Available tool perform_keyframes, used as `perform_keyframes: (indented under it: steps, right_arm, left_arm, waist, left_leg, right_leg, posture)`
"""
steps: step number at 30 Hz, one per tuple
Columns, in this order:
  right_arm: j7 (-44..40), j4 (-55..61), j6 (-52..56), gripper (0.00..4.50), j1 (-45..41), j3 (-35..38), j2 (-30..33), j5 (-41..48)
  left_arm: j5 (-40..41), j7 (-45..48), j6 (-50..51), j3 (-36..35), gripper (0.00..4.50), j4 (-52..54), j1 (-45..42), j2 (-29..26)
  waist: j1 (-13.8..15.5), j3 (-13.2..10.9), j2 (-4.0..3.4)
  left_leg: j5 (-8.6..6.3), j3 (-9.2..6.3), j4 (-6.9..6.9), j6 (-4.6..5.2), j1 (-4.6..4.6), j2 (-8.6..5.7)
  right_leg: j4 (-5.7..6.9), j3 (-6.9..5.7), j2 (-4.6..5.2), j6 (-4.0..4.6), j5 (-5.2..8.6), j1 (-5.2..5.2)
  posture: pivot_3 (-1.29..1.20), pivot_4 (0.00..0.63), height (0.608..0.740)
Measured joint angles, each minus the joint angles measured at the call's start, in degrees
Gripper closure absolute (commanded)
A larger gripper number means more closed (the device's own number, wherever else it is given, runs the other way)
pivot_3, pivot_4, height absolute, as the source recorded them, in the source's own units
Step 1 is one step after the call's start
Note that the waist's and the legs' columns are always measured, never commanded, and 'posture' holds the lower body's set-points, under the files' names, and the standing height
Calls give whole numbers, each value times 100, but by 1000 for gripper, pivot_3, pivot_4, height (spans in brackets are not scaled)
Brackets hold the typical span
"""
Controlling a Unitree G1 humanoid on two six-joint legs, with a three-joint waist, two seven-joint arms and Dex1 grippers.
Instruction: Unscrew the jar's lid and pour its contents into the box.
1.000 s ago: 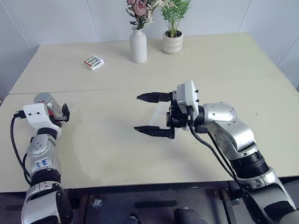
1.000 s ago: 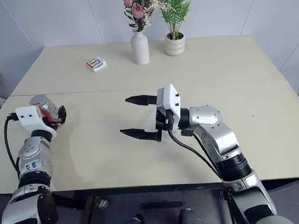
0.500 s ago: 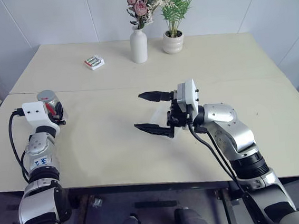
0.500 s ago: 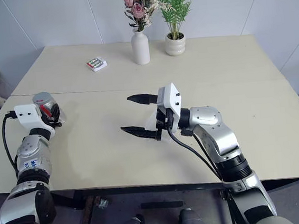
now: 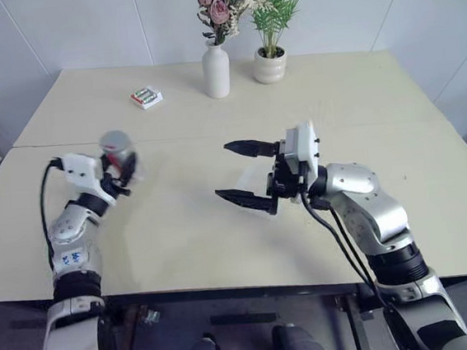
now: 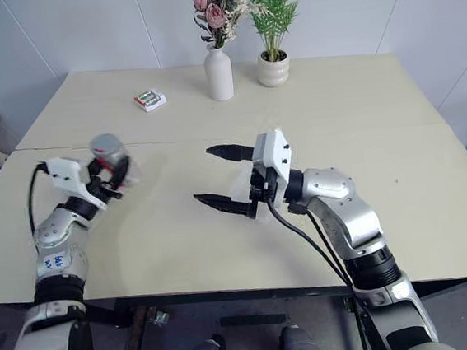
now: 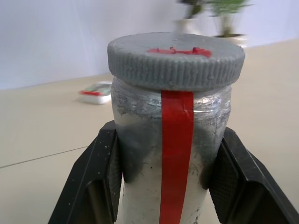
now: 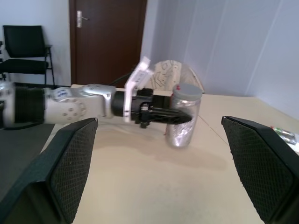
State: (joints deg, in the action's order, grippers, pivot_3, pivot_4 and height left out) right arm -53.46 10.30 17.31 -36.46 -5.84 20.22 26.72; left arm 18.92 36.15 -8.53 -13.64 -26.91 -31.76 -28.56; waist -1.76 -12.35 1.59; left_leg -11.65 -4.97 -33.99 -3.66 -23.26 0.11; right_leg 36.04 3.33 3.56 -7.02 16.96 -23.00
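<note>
Grey ribbed lid [image 7: 176,59], red-striped silvery jar [image 7: 171,154], black claws.

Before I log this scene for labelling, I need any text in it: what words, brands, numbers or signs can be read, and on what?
None can be read.
lid: a red scribble on top, no legible letters.
jar: a plain red strip down its side, no print.
small white pack: too small to read.
left arm: a blue mark, too small to read.

Standing at the far side of the table [image 5: 391,94]: a vase [image 5: 216,71], a plant pot [image 5: 270,65]; lying nearby, a small pack [image 5: 147,97].
</note>
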Motion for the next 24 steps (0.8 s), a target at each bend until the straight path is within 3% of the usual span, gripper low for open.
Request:
perform_keyframes:
  steps: [4, 8, 13, 24]
  right_arm:
    - [440, 713, 851, 0, 31, 173, 187, 369]
    - [939, 1203, 1640, 0, -137, 129, 216, 483]
    - [1479, 1325, 2238, 0, -389, -126, 200, 362]
    - [2338, 1390, 2820, 0, -549, -332, -156, 142]
  left_arm:
    - [846, 751, 1242, 242, 2464, 1626, 455, -80]
    - [1156, 1205, 1932, 522, 2464, 2288, 453, -106]
    - [1153, 1498, 2289, 1025, 2464, 2346, 194, 147]
    - [947, 2000, 2335, 1374, 2464, 2117, -194, 300]
  waist:
    - [10, 0, -1]
    - [4, 0, -1]
    - [19, 0, -1]
    - [6, 0, -1]
  left_leg:
    - [1, -1, -2, 0, 5, 4]
    - [4, 5, -4, 3, 7, 3]
    - [5, 4, -4, 4, 3, 1]
    - [2, 7, 1, 7, -5, 0]
  right_leg:
    - [5, 1, -2, 6, 2, 0]
    - [3, 5, -1, 12, 1, 0]
    - [-4, 4, -2, 12, 1, 0]
    - [-6, 6, -2, 10, 1, -12]
  posture:
    - [0, 150, 740]
    - [0, 150, 740]
    - [0, 150, 740]
    - [0, 150, 740]
